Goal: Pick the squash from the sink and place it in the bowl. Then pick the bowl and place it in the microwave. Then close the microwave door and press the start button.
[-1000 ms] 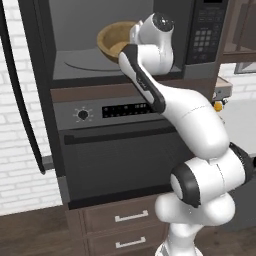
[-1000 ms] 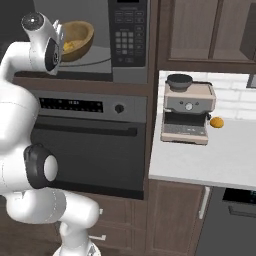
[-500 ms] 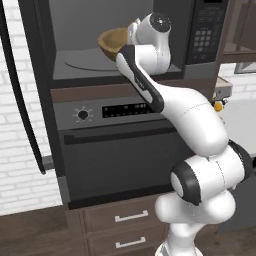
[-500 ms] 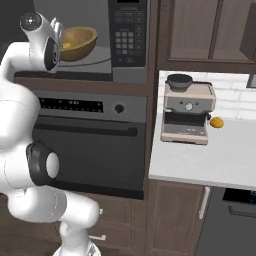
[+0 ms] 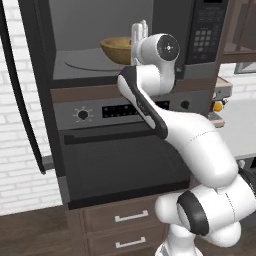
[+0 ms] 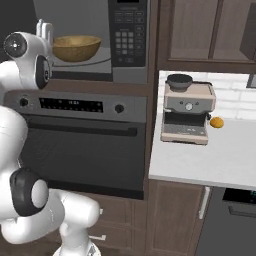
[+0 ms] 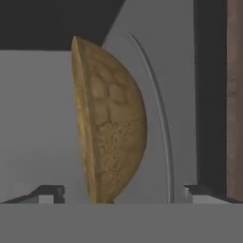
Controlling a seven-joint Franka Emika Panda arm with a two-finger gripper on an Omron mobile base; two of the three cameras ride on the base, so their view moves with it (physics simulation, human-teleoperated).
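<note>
Wooden bowl (image 6: 76,48) upright, rim up, on turntable (image 5: 87,65)

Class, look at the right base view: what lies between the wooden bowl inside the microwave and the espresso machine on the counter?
In the right base view, the microwave's keypad panel stands between the bowl and the espresso machine.

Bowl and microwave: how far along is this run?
Done: the bowl sits on the turntable inside the microwave. The squash can't be made out in it. In hand: the gripper is open, its fingertips either side of the bowl. Left: swing the open microwave door shut and press start on the keypad.
</note>
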